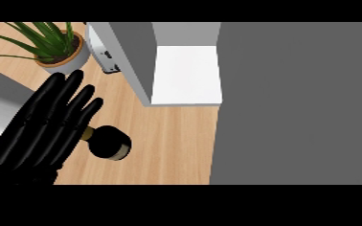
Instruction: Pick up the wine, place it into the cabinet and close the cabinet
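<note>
The wine is a dark bottle with a tan band round its body; any writing on the band is too small to read. It stands on the wooden desk at about 8 o'clock from the view's middle. It is seen nearly end-on, its long axis close to upright, with the gold neck showing at its 10 o'clock side. The left hand is at the wine's 9 o'clock, fingers straight and spread, pointing to 1 o'clock and holding nothing. They overlap the neck; whether they touch it cannot be told. The cabinet stands open at the wine's 1 o'clock.
</note>
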### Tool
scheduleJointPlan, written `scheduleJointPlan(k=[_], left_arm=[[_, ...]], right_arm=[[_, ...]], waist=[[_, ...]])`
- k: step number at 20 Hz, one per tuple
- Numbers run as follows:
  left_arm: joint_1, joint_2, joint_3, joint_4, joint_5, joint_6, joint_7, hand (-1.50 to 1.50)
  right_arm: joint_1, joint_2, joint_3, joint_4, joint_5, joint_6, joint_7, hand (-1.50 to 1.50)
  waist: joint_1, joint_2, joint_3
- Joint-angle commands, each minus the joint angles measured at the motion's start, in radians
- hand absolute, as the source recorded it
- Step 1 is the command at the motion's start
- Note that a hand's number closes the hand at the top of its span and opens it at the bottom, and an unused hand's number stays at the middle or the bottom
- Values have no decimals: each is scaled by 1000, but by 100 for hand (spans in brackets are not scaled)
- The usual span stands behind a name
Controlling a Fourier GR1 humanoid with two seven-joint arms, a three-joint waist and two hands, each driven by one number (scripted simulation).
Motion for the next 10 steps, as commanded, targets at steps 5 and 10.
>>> scheduleJointPlan(k=[5, 10], left_arm=[[39, 70, 186, -101, 165, -86, 20, -150], [30, 81, 320, 2, 272, -144, -47, -150]], right_arm=[[56, 2, 58, -218, 2, -39, 95, -150], [23, -25, 24, -223, -44, -36, 130, -150]], waist=[[1, -1, -1], [-1, 1, -1]])
